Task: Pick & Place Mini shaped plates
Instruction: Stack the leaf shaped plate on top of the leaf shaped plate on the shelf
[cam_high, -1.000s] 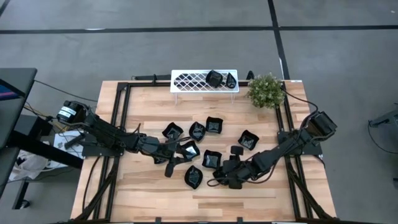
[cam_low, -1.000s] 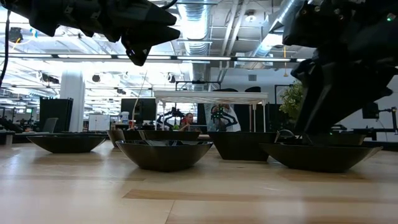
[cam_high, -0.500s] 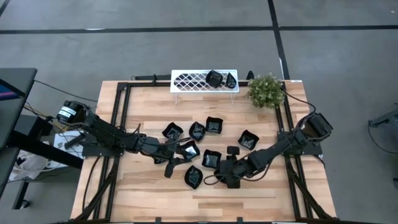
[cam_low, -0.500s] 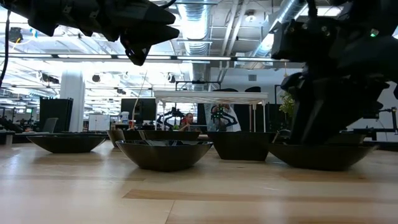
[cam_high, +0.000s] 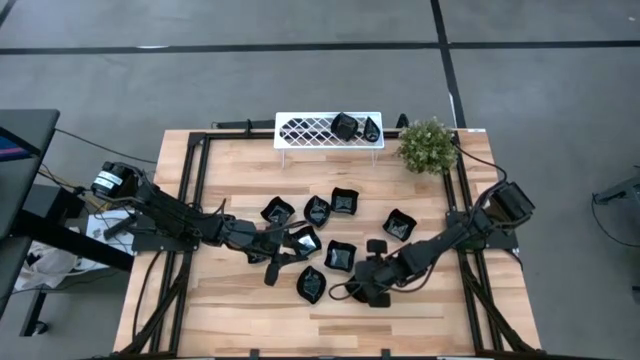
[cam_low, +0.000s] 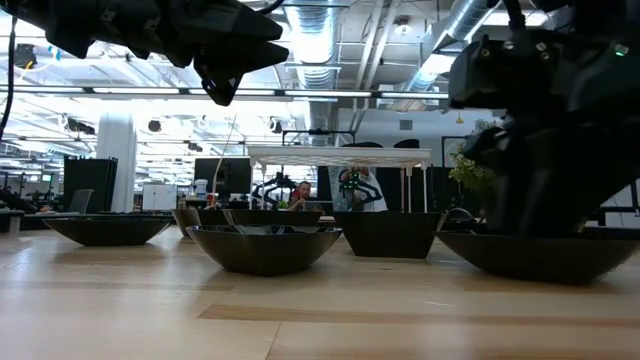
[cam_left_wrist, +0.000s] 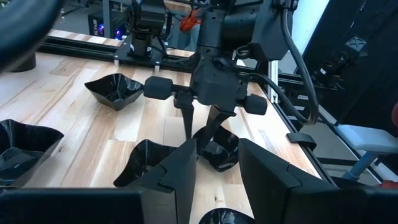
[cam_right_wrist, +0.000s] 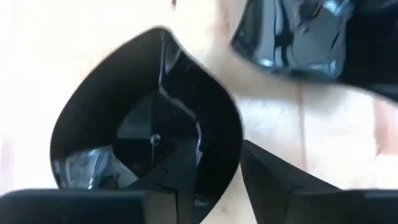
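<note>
One finger of the right end effector (cam_right_wrist: 211, 180) sits inside a leaf-shaped plate (cam_right_wrist: 146, 118), apparently grasping its rim.

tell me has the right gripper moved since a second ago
Yes. In the high view the right gripper has shifted slightly down the picture, staying about as far from the table's right rail.

A white lattice rack (cam_high: 328, 130) stands at the far edge of the wooden table (cam_high: 230, 305), a green potted plant (cam_high: 427, 146) just beside it at the corner (a black frame (cam_high: 192, 175) rims the tabletop), and what seems a seated person (cam_low: 300, 194) shows far behind.
</note>
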